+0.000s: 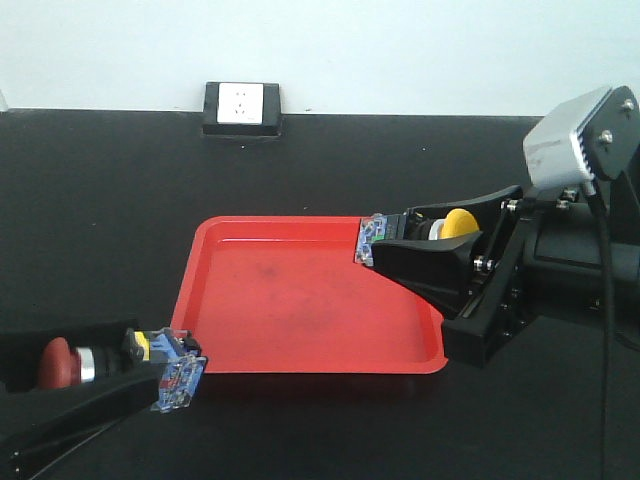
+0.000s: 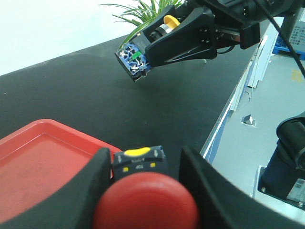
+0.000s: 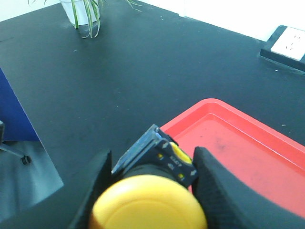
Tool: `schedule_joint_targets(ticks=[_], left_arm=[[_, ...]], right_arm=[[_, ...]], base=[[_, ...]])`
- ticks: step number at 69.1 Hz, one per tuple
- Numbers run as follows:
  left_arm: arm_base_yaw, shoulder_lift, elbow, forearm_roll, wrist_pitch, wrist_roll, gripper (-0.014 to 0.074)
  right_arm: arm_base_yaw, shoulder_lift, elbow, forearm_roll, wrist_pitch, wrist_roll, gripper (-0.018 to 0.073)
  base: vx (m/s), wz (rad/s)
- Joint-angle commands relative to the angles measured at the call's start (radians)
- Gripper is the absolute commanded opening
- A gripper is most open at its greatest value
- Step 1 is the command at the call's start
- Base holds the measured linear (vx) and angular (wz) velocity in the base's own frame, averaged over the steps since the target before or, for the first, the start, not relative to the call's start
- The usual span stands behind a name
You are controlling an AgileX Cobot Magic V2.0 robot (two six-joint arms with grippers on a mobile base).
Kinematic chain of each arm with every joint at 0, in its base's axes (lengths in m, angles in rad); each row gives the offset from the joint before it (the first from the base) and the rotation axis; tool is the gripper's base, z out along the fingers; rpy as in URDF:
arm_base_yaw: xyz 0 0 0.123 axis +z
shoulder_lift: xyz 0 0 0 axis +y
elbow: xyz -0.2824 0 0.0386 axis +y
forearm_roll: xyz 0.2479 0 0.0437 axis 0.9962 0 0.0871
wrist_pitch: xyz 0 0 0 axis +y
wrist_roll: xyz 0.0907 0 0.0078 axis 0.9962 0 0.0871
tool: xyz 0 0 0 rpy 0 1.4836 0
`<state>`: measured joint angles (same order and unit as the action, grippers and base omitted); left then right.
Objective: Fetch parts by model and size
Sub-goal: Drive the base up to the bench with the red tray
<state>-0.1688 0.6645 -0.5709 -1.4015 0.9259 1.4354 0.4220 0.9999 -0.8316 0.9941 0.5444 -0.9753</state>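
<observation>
Each switch is already in the grip of an arm. The left jaws are clamped on the red switch (image 1: 120, 362), which sits at 8 o'clock from the tray (image 1: 300, 300), just off its near corner and high over the table (image 1: 120, 200). It does not touch the table. The right jaws are clamped on the yellow switch (image 1: 425, 226) at 2 o'clock, held in the air with its contact block over the tray's far rim.

I judge both parts to be light, rigid plastic. The domed caps are smooth and likely to slip, and the blue-and-clear blocks with their small terminals look like the fragile end. The black collar between the two is the sound place to hold, and both wrist views show the jaws closing about there, behind the cap.

The tray holds nothing, so little stands in the way except its raised rim. A socket (image 1: 242, 105) sits at 12 o'clock on the table's far edge and a plant (image 2: 143, 14) stands beyond the right arm, both well apart from the switches. The arms point at each other across the tray, which is the main collision risk.
</observation>
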Motion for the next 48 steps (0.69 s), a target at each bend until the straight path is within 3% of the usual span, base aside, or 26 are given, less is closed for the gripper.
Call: schedule_joint_targets(ticks=[1,48], left_arm=[[0.002,0.001,-0.037,-0.072,-0.002,0.002,-0.0006],[0.002,0.002,-0.037,-0.074,-0.007,0.001,-0.0006]], right_arm=[[-0.003,-0.012,-0.027,0.035,-0.028,-0.009,-0.0005],[-0.003,-0.012,-0.027,0.088,-0.022,-0.008,-0.0005]], base=[[0.0,0.0],[0.0,0.0]])
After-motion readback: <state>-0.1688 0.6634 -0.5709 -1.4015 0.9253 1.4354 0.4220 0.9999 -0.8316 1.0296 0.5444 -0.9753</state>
